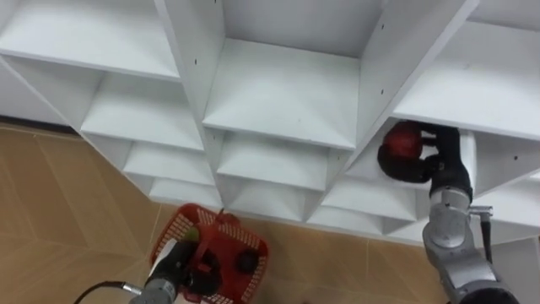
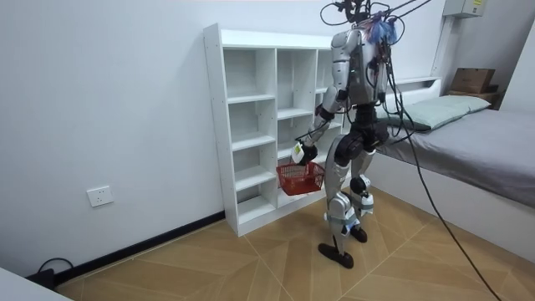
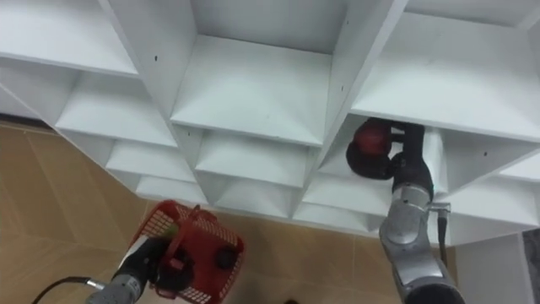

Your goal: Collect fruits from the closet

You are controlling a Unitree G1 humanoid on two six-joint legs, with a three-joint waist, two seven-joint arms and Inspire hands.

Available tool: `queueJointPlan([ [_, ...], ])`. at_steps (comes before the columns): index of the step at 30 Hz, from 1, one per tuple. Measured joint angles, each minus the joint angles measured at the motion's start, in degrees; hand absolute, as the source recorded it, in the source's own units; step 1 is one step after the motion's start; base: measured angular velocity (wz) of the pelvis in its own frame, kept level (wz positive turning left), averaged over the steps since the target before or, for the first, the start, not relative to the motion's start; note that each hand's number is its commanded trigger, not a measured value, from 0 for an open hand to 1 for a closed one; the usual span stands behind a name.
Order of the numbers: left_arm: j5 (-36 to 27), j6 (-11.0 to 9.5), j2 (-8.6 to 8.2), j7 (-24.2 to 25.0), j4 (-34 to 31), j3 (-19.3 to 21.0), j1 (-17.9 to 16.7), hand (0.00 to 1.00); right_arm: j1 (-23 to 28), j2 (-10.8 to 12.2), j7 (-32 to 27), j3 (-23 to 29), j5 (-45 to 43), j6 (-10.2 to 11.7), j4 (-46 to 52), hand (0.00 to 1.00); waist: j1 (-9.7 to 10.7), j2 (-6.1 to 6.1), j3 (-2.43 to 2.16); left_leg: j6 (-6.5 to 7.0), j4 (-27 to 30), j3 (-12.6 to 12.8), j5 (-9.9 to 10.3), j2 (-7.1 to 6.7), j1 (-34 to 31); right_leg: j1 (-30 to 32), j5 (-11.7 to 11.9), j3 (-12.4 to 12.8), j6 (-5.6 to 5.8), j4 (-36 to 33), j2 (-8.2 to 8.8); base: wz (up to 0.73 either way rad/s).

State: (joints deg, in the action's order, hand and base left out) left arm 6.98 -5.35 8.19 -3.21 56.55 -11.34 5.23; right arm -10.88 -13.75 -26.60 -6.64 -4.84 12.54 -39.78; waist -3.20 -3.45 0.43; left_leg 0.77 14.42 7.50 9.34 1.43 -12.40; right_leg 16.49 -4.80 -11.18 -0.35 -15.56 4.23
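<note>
The robot stands close in front of the white closet [image 1: 283,93], facing its open compartments, with the bed [image 2: 468,142] behind it on the side away from the closet. The right robot hand [image 1: 434,165] reaches into a compartment in the right column of the closet, just under one of its shelf boards. Its dark fingers are curled around a red fruit [image 1: 403,142], so this hand is grasping the fruit at the front edge of that compartment.

The left robot hand [image 1: 173,268] is lower, in front of the bottom rows of the closet. It is clenched on the handle of a red basket [image 1: 221,245], which hangs under it above the wooden floor [image 1: 51,211], near the closet's base. Inside the basket lie a small green fruit [image 1: 192,235] and a dark round thing [image 1: 246,262]; what kind they are I cannot tell. In the room view the basket hangs between the robot's legs and the closet.
</note>
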Motion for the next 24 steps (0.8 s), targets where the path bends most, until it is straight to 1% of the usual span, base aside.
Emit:
queueJointPlan([
  [2,0.0,0.0,-0.07,-0.1,-0.4,0.1,-0.3,1.0,2.8,0.2,0.4,-0.2,0.0,0.0,2.3,1.0,-0.1,0.32,-0.17,-0.03,-0.9,0.1,0.0,-0.05,1.9,-1.7,0.0,0.1,0.06,0.6,-0.11,-0.02],
  [3,0.0,0.0,-0.12,-0.1,-0.5,0.1,-0.3,1.0,3.4,0.2,0.6,-0.2,-0.1,0.0,2.8,1.0,-0.1,0.44,-0.25,-0.04,-1.1,0.1,-0.1,-0.02,2.2,-2.0,0.0,0.2,0.09,0.8,-0.17,-0.06],
  [7,0.0,-0.3,-0.01,-1.0,-1.6,0.2,-0.3,1.0,8.2,0.2,2.9,-2.5,-0.4,0.1,7.6,1.0,0.3,0.6,-0.29,-0.17,-1.9,0.3,-0.2,0.02,4.4,-4.1,0.0,0.2,0.14,1.6,-0.4,-0.03],
  [10,-0.6,-0.6,0.14,-1.5,-1.9,0.3,-0.8,1.0,10.2,0.4,5.0,-4.6,-0.7,0.1,10.0,1.0,1.3,0.62,-0.27,-0.19,-2.8,0.5,-0.2,-0.02,5.4,-4.7,0.0,0.4,0.19,1.8,-0.48,-0.05],
  [11,-0.7,-1.0,0.14,-1.5,-1.9,0.4,-1.0,1.0,10.6,0.4,5.6,-5.4,-1.3,0.1,10.6,1.0,1.4,0.6,-0.26,-0.19,-3.1,0.8,-0.2,-0.01,5.8,-4.8,0.0,0.8,0.22,1.8,-0.57,-0.11],
  [15,-0.8,-1.2,0.14,-1.5,-2.2,0.4,-1.2,1.0,10.8,0.4,8.0,-6.9,-2.5,0.1,12.5,1.0,1.4,0.43,-0.18,-0.19,-4.3,1.4,-0.2,-0.02,7.3,-5.6,-0.2,1.8,0.51,2.0,-0.86,-0.09],
  [16,-0.8,-1.3,0.15,-1.5,-2.5,0.4,-1.3,1.0,10.8,0.4,8.5,-7.2,-2.5,0.0,13.1,1.0,1.4,0.31,-0.09,-0.19,-4.8,1.6,-0.2,-0.04,8.0,-6.0,-0.3,1.8,0.6,2.1,-0.9,-0.04],
  [21,-1.5,-1.3,0.25,-1.4,-4.9,0.4,-1.6,1.0,11.2,0.2,10.4,-7.2,-3.1,-0.2,13.9,1.0,1.7,-0.2,0.21,-0.23,-5.1,1.8,-0.1,0.01,8.7,-6.6,-0.4,2.2,0.69,2.7,-1.09,-0.03],
  [24,-1.8,-1.3,0.41,-1.3,-6.6,0.3,-1.7,1.0,12.9,0.1,11.8,-7.2,-3.5,-0.9,16.2,1.0,1.7,-0.19,0.21,-0.42,-5.1,1.9,0.1,0.25,8.8,-6.7,-0.4,2.2,0.68,3.0,-1.37,-0.04],
])
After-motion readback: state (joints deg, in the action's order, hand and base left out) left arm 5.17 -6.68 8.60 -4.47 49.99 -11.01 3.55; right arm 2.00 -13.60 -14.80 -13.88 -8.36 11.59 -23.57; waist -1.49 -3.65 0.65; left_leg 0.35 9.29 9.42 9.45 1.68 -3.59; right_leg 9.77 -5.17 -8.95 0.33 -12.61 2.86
